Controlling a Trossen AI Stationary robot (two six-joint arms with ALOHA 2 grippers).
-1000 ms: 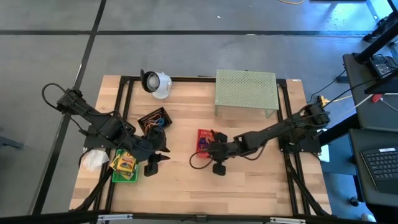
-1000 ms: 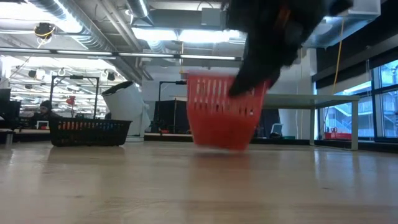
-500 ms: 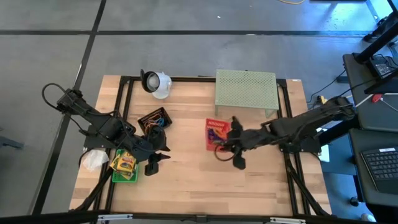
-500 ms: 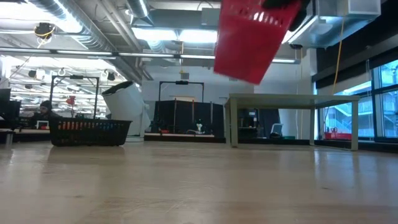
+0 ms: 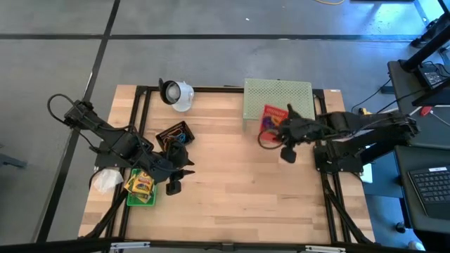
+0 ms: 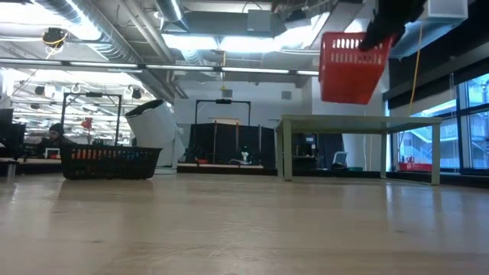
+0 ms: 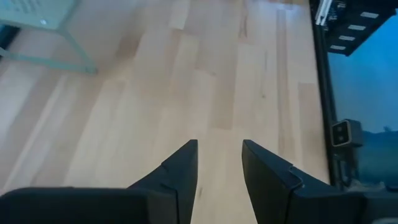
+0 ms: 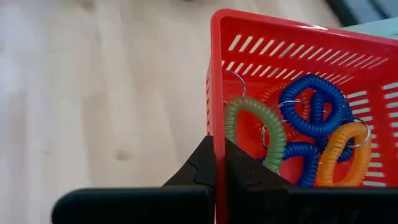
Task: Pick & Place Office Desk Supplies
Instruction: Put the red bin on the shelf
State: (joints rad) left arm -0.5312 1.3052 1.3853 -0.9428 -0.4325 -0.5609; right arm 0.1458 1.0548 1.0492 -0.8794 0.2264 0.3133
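Note:
A red slotted basket (image 5: 275, 118) with green, blue and orange coil loops (image 8: 298, 134) inside hangs in the air over the near edge of the pale green mesh stand (image 5: 278, 100). My right gripper (image 5: 284, 129) is shut on it. In the low view the basket (image 6: 351, 67) hangs above the stand's top (image 6: 359, 118). My left gripper (image 5: 176, 180) is open above bare wood (image 7: 219, 163), next to a green tray of yellow-green crayon boxes (image 5: 140, 187) and a black basket (image 5: 174, 134) of small items. My right gripper (image 8: 217, 153) pinches the red basket's side wall at its rim (image 8: 216, 127), one finger inside the basket and one outside. The basket is lifted clear of the table and hangs slightly tilted, its upper corner (image 6: 380, 40) by the dark fingers.
A white cup-shaped object (image 5: 176, 93) lies near the table's far edge, left of the stand. A white crumpled thing (image 5: 105, 180) sits at the left edge. The middle and near part of the wooden table top (image 5: 239, 204) is bare. A black frame (image 5: 327, 176) borders the table.
My right gripper has carried the red basket up from just above the table's middle and toward the far right, to a place over the mesh stand's near edge. The basket has risen from table height to well above the stand's top. My left arm has moved only slightly.

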